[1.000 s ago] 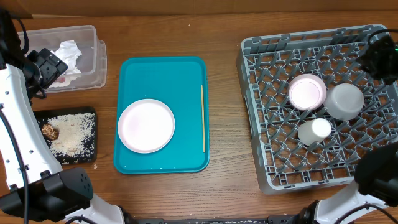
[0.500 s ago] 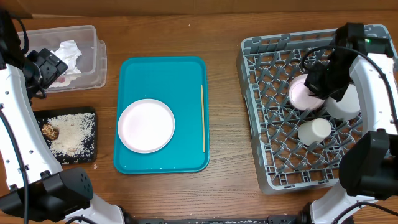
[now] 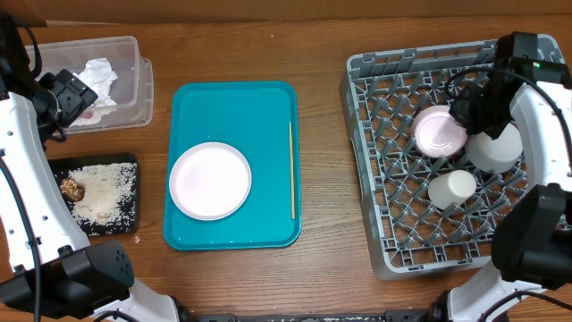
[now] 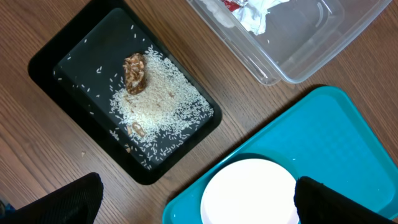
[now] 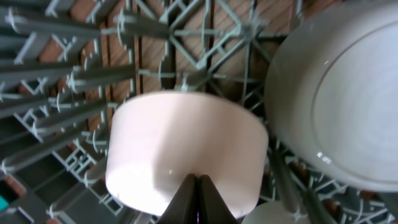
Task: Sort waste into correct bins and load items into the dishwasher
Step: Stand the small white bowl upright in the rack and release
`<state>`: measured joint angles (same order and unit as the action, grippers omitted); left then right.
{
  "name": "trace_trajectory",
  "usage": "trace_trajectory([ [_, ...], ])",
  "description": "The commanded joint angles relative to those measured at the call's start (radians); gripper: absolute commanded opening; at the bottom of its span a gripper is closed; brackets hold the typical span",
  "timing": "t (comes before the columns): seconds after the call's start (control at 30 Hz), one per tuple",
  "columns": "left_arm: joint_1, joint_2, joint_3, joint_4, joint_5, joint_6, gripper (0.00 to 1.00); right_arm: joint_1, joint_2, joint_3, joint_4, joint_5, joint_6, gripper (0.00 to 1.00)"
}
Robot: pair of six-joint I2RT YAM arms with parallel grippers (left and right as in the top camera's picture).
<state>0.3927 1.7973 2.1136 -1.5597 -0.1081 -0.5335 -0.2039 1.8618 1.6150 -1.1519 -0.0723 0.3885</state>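
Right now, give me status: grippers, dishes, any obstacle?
Left gripper open, by clear tub. Right gripper shut at pink bowl in rack, holding nothing. Plate, stick on teal tray, unloaded. No obstacle seen.

Setting: a robot test bench staged as a kitchen. My white arms (image 3: 27, 188) stand at a wooden table (image 3: 322, 268) with a dish rack (image 3: 393, 241) and tray (image 3: 259, 116).

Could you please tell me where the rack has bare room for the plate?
The rack is bare in its left half, from its left wall to the pink bowl and cup; so is the front strip below the cup. Crowded: the right middle, with the white bowl and right pincer.
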Motion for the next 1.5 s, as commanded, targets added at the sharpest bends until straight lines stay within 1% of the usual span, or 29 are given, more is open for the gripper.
trace_trajectory([
  [0.0,-0.002,0.009,-0.003,-0.002,0.002,-0.017,1.00,-0.021,-0.004,-0.006,0.024,0.019,0.006,0.04],
  [0.2,-0.002,0.009,-0.003,-0.002,0.002,-0.017,1.00,-0.023,-0.005,-0.002,0.059,0.010,0.005,0.04],
  [0.33,-0.002,0.009,-0.003,-0.002,0.002,-0.017,1.00,-0.014,-0.023,0.035,-0.006,-0.028,-0.001,0.04],
  [0.47,-0.002,0.009,-0.003,-0.002,0.002,-0.017,1.00,0.003,-0.061,0.084,-0.090,-0.095,-0.087,0.04],
  [0.63,-0.002,0.009,-0.003,-0.002,0.002,-0.017,1.00,0.039,-0.068,0.072,-0.189,-0.097,-0.084,0.04],
  [0.83,-0.002,0.009,-0.003,-0.002,0.001,-0.017,1.00,0.053,-0.068,-0.049,-0.068,0.014,-0.009,0.04],
  [1.07,-0.002,0.009,-0.003,-0.002,0.001,-0.017,1.00,0.031,-0.065,-0.145,0.058,0.038,0.009,0.04],
  [1.17,-0.002,0.009,-0.003,-0.002,0.001,-0.017,1.00,0.032,-0.066,-0.148,0.092,0.072,0.008,0.04],
  [1.47,-0.002,0.009,-0.003,-0.002,0.002,-0.017,1.00,0.029,-0.066,-0.118,0.207,0.096,0.008,0.04],
])
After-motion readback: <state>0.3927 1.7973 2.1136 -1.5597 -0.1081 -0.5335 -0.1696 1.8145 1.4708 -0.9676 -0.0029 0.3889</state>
